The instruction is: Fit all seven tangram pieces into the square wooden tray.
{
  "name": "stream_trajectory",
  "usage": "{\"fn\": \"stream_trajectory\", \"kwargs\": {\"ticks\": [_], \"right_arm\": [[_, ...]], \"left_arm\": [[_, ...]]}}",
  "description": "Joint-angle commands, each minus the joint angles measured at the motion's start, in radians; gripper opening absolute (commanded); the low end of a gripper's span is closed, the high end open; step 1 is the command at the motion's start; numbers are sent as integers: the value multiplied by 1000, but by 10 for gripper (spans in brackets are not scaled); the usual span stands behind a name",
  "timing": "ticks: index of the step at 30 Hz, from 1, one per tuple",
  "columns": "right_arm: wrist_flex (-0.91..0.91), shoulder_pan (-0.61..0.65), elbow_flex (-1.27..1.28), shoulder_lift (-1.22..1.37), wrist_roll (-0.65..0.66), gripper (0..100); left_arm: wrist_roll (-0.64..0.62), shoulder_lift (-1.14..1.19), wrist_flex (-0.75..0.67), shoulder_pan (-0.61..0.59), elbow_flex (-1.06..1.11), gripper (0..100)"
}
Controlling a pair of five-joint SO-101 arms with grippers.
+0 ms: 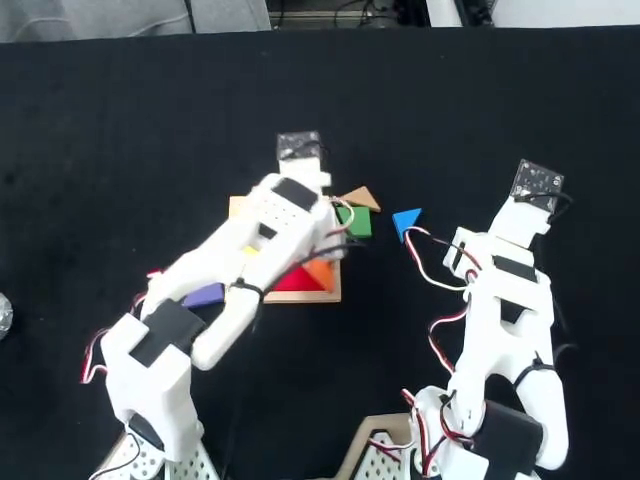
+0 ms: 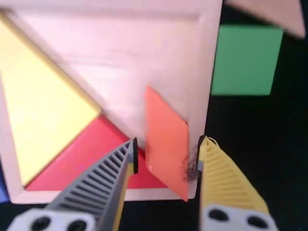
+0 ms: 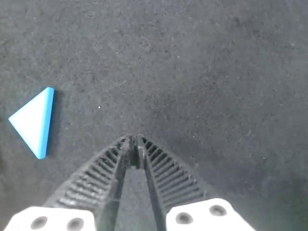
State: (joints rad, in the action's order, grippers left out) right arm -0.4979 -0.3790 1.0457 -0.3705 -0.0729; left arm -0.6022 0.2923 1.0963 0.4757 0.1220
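The square wooden tray (image 2: 125, 53) holds a large yellow triangle (image 2: 43, 106) and a red triangle (image 2: 82, 154). My left gripper (image 2: 167, 151) is part open around an orange parallelogram (image 2: 166, 139), which sits tilted at the tray's corner with one edge over the rim. Just outside that rim lie a green square (image 2: 245, 60) and a tan triangle (image 1: 362, 198). A purple piece (image 1: 205, 295) lies beside the tray under the left arm. My right gripper (image 3: 134, 149) is shut and empty over the black table, with a small blue triangle (image 3: 33, 121) a short way off.
The black table (image 1: 480, 100) is open at the back and to the right of the blue triangle (image 1: 407, 220). A sliver of pink (image 1: 153, 272) shows by the left arm. A round metal object (image 1: 3, 315) sits at the table's left edge.
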Motion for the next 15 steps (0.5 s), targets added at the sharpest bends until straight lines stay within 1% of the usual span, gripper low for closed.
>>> {"fn": "stream_trajectory", "kwargs": {"ticks": [1,7,15], "right_arm": [[21,12,-56,-44,0,12],[21,12,-58,-44,0,12],[21,12,-56,-44,0,12]], "left_arm": [[48,-21,25,-31,-47,220],[48,-21,203,27,-50,220],[51,-11,213,25,-42,220]]}}
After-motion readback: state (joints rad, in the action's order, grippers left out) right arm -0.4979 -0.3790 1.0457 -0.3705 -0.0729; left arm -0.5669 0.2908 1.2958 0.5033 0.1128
